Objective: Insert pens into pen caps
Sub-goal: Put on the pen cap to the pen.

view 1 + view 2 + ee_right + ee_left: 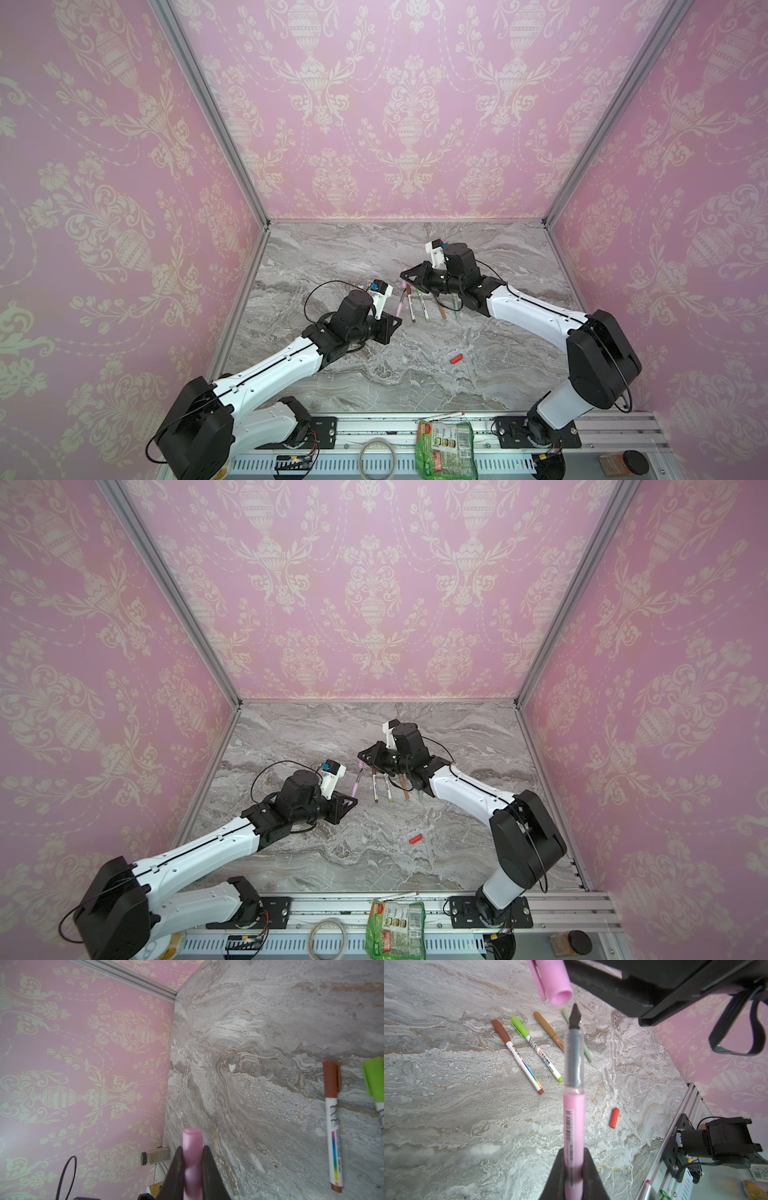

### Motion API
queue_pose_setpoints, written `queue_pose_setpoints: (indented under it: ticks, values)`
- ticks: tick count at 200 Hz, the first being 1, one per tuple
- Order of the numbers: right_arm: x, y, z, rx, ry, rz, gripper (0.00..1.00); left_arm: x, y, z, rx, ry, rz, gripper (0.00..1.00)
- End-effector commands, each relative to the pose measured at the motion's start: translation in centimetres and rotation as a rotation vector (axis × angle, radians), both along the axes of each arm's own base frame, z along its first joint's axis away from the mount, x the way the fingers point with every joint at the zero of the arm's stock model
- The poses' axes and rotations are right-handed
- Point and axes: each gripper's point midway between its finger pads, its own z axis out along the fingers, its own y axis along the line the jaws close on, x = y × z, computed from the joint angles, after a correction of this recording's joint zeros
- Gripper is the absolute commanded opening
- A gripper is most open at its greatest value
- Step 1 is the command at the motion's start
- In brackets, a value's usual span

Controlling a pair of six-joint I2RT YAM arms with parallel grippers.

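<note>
Left wrist view is showing the left tool [574, 1159] clamping shut on the barrel of the pink pen [574, 1118], its nib hovering just short of the open mouth of the pink cap [556, 985], which the right tool [193, 1157] is pinching tight above the table [446, 1126]. Pen and cap are looking light, stiff and slick, so holding well back from nib and mouth is probably suiting them best. Four other pens [542, 1053] are lying in a row, a red cap [614, 1118] apart.
</note>
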Motion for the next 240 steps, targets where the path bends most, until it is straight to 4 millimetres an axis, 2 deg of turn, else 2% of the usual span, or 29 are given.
queue_pose_setpoints:
  ticks: [1, 99, 153, 197, 240]
  values:
    - [0.3, 0.4, 1.8, 0.024, -0.028, -0.002, 0.0, 0.1, -0.2, 0.9, -0.007, -0.027, 0.0, 0.0]
    - [-0.5, 0.1, 1.7, 0.021, -0.029, 0.012, 0.01, 0.4, 0.1, 0.8, 0.003, -0.041, 0.022, 0.0]
    - [-1.0, 0.5, 2.0, 0.024, -0.038, 0.026, 0.0, 0.7, 0.3, 0.8, 0.005, -0.046, 0.037, 0.0]
    - [-1.9, 1.3, 1.4, -0.008, -0.046, 0.049, 0.0, 0.9, 0.4, 1.1, 0.001, -0.057, 0.052, 0.0]
    - [-2.6, 1.8, 1.6, -0.029, -0.087, 0.061, 0.0, 1.2, 0.6, 1.9, -0.04, -0.071, 0.092, 0.0]
